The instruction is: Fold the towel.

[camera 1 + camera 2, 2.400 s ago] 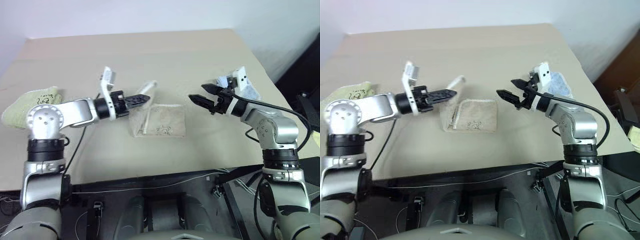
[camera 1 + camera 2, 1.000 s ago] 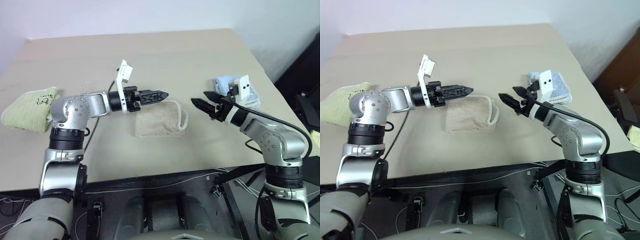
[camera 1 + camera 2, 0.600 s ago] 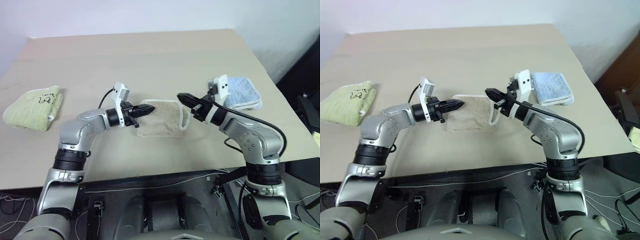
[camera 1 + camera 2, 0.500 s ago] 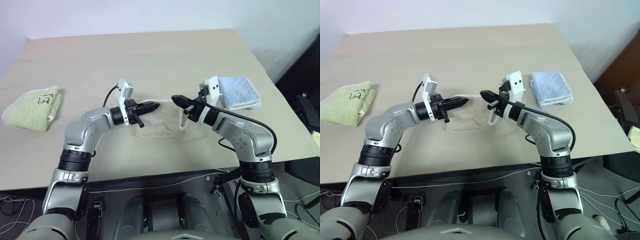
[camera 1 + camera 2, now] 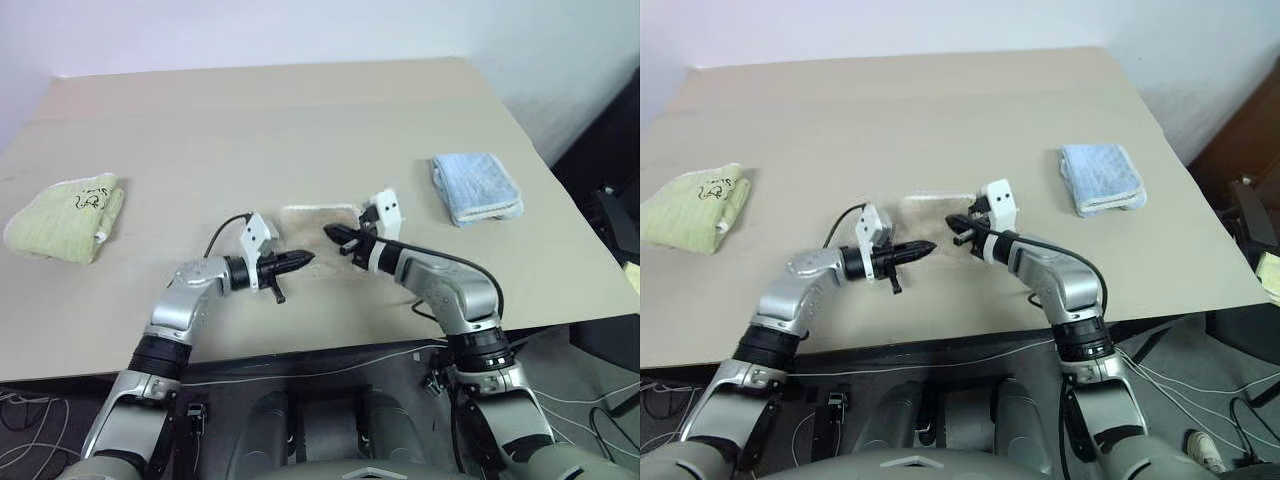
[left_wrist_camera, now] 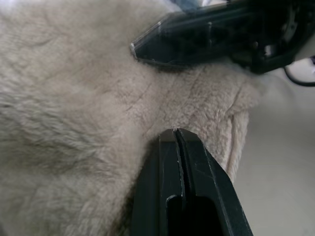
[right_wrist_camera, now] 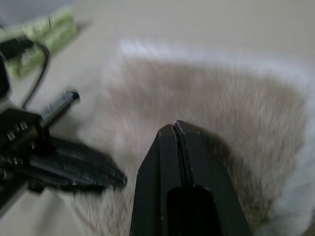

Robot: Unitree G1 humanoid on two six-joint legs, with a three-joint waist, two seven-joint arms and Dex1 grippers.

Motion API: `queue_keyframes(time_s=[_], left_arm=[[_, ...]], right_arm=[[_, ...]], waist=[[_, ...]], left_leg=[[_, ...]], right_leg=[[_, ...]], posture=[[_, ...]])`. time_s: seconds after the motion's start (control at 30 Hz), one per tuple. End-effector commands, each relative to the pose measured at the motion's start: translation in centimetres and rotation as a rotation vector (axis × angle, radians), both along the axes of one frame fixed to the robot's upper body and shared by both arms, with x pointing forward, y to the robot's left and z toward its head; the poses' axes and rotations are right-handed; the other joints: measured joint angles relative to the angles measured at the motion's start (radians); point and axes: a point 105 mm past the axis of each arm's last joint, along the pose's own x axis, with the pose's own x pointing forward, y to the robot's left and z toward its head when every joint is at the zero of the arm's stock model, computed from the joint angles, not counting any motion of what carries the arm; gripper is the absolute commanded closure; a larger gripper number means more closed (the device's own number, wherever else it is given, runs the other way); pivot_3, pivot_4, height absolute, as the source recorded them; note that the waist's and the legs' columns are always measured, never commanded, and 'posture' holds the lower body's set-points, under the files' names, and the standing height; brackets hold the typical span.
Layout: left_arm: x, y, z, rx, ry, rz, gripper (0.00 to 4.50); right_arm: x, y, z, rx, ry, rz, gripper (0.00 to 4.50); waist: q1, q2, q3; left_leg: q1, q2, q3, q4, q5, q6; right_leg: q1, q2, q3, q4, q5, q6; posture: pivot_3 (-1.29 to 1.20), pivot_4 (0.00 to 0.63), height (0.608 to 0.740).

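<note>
Both arms lowered onto towel (image 5: 318,213) near bench (image 5: 300,110) front edge | left gripper (image 5: 305,258) closed, empty | right gripper (image 5: 330,233) closed, empty

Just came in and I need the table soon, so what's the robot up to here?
It is folding the beige towel that lies at the middle of the table. Both arms reach in over it from the near side: the left gripper and the right gripper are shut, tips close together above the folded cloth, neither visibly pinching it. A folded blue towel lies off to the right and a green towel to the left, both untouched.
</note>
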Motion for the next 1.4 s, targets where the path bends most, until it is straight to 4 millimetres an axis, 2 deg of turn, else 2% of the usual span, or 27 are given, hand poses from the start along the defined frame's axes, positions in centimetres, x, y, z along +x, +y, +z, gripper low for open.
queue_keyframes(time_s=[0.03,0.13,0.23,0.33,0.43,0.53,0.63,0.8,0.87,1.07,1.2,1.27,1.4], left_arm=[[-0.3,0.1,-0.7,-0.01,0.013,0.013,4.44],[-0.4,0.9,1.0,-0.044,-0.039,0.011,4.44],[-1.2,1.7,3.0,-0.13,-0.032,-0.014,4.5],[-2.1,2.6,4.3,-0.151,-0.01,-0.037,4.5],[-2.0,3.6,5.7,-0.176,-0.032,-0.008,3.91],[-2.0,4.5,6.9,-0.193,-0.045,0.007,2.86],[-2.2,5.5,7.7,-0.219,-0.037,0.011,1.86],[-2.0,6.4,7.7,-0.152,-0.06,0.041,0.1],[-1.9,6.7,6.9,-0.07,-0.105,0.061,0.04],[-1.7,6.9,6.4,-0.032,-0.144,0.097,0.04],[-1.7,6.8,6.3,-0.054,-0.141,0.119,0.04],[-1.8,6.8,6.3,-0.056,-0.143,0.123,0.04],[-2.0,6.8,6.2,-0.064,-0.14,0.13,0.04]], right_arm=[[0.0,-0.3,-0.8,-0.008,0.014,-0.007,4.5],[0.2,-0.6,0.1,0.011,0.001,0.013,4.5],[0.4,-0.8,2.4,0.084,-0.03,0.034,3.99],[0.8,-1.8,5.0,0.159,-0.053,0.027,3.06],[0.3,-2.9,6.8,0.173,-0.077,0.052,2.08],[-0.7,-4.0,8.2,0.184,-0.082,0.096,1.03],[-1.4,-5.2,7.7,0.111,-0.028,0.122,0.02],[-1.8,-6.7,6.4,0.062,0.144,0.14,0.0],[-1.6,-7.3,5.9,0.069,0.21,0.136,0.0],[-1.3,-7.5,3.7,0.089,0.359,0.145,0.0],[-0.7,-7.7,1.2,0.147,0.475,0.12,0.0],[-1.0,-7.0,0.9,0.174,0.51,0.151,0.0],[-1.1,-5.0,1.4,0.242,0.531,0.226,0.0]], waist=[[-0.002,0.001,-0.001],[-0.004,0.001,-0.002],[-0.005,0.001,-0.002],[-0.007,0.002,-0.001],[-0.003,0.002,-0.001],[-0.003,0.002,-0.001],[-0.004,0.002,-0.001],[-0.005,0.002,-0.001],[-0.006,0.002,-0.001],[-0.003,0.002,-0.001],[-0.005,0.002,-0.001],[-0.008,0.002,-0.002],[-0.022,0.002,-0.002]], left_leg=[[0.0,0.0,0.0,0.0,0.0,0.0],[0.001,0.0,-0.001,0.0,0.0,0.0],[0.001,0.0,-0.001,0.0,0.0,0.0],[0.0,0.0,0.0,0.0,0.0,0.0],[0.0,0.0,-0.001,0.0,0.0,0.0],[0.0,0.0,-0.001,-0.001,0.0,0.0],[0.0,0.0,0.0,-0.001,0.0,0.0],[0.0,0.0,0.0,-0.001,0.0,0.0],[0.0,0.0,0.0,-0.001,0.0,0.0],[-0.001,0.0,0.0,-0.001,0.0,0.001],[-0.001,0.0,0.0,-0.001,-0.001,0.001],[-0.001,0.0,0.001,-0.001,-0.001,0.001],[0.0,0.001,0.001,-0.001,-0.001,0.001]], right_leg=[[0.0,0.0,0.0,0.0,0.0,-0.002],[0.001,0.0,0.001,0.0,-0.001,-0.003],[0.0,0.0,0.001,0.0,-0.001,-0.003],[-0.001,0.0,0.001,0.0,0.0,-0.002],[-0.001,0.0,0.001,0.0,0.0,-0.002],[0.0,0.0,0.001,-0.001,-0.001,-0.003],[-0.001,0.0,0.001,-0.001,-0.001,-0.003],[-0.001,0.0,0.001,-0.001,-0.001,-0.004],[-0.001,0.0,0.001,-0.001,-0.002,-0.004],[-0.001,-0.001,0.002,-0.003,-0.002,-0.004],[-0.001,-0.001,0.002,-0.003,-0.002,-0.004],[-0.001,-0.001,0.002,-0.002,-0.002,-0.004],[-0.001,0.0,0.002,-0.001,-0.001,-0.004]], posture=[[0.0,0.15,0.74],[0.0,0.15,0.74],[0.0,0.15,0.74],[0.0,0.15,0.74],[0.0,0.15,0.74],[0.0,0.15,0.74],[0.0,0.15,0.74],[0.0,0.15,0.74],[0.0,0.15,0.74],[0.0,0.15,0.74],[0.0,0.15,0.74],[0.0,0.15,0.74],[0.0,0.15,0.74]])
